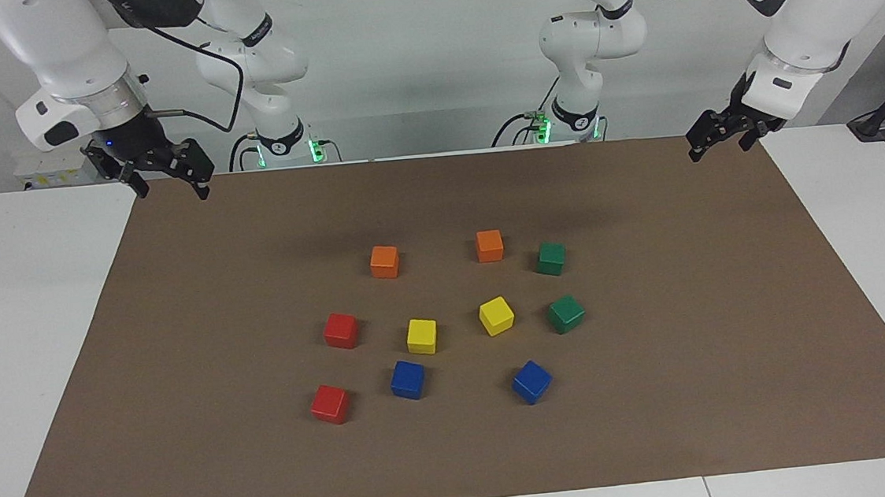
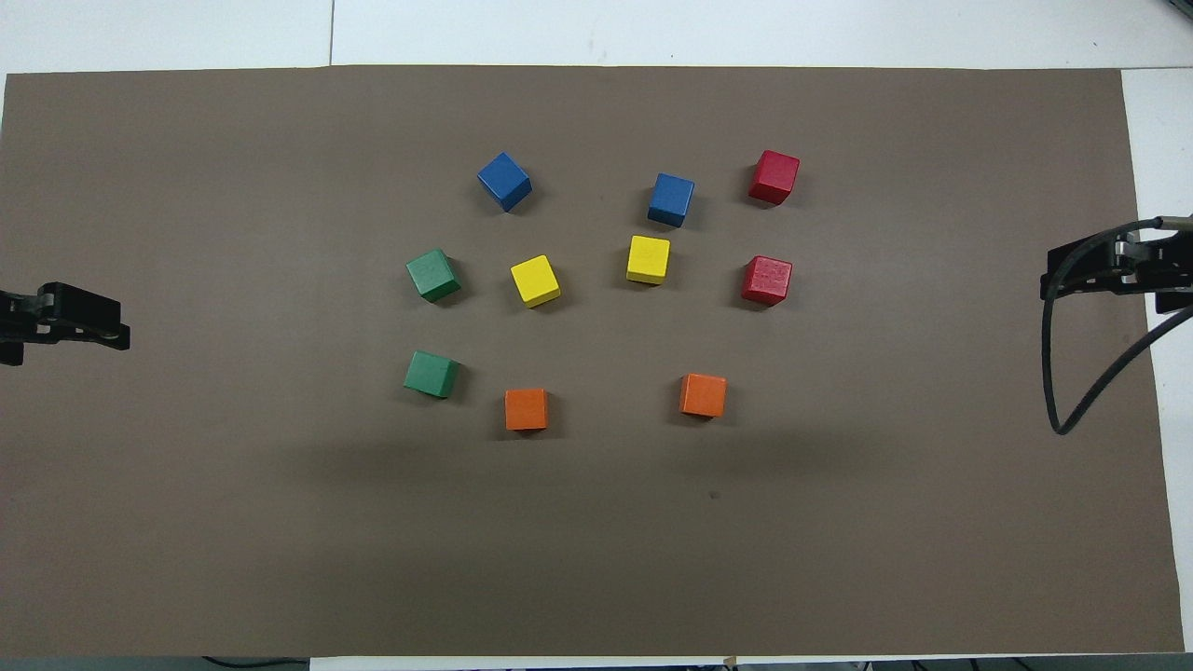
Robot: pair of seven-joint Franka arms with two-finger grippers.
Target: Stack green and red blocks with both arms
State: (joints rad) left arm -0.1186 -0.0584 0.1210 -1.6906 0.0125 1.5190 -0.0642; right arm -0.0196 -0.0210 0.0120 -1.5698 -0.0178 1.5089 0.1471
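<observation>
Nothing is stacked yet. Your left gripper [image 1: 726,141] and right gripper [image 1: 168,175] hang wide and empty at the top corners. Green blocks [image 1: 551,258] sit mid-right, red blocks [image 1: 341,330] mid-left. Next, reach down for one each.

- We find no word, brand name, number or sign that can be read in either view.
- We note a dark band with pale marks on each arm's upper link; the marks cannot be made out as letters.
- We note a round pale mark on the black collar at each arm's base; what it bears cannot be made out.
- We note a small pale box with yellow patches at the table's edge toward the right arm's end; any print on it cannot be read.
</observation>
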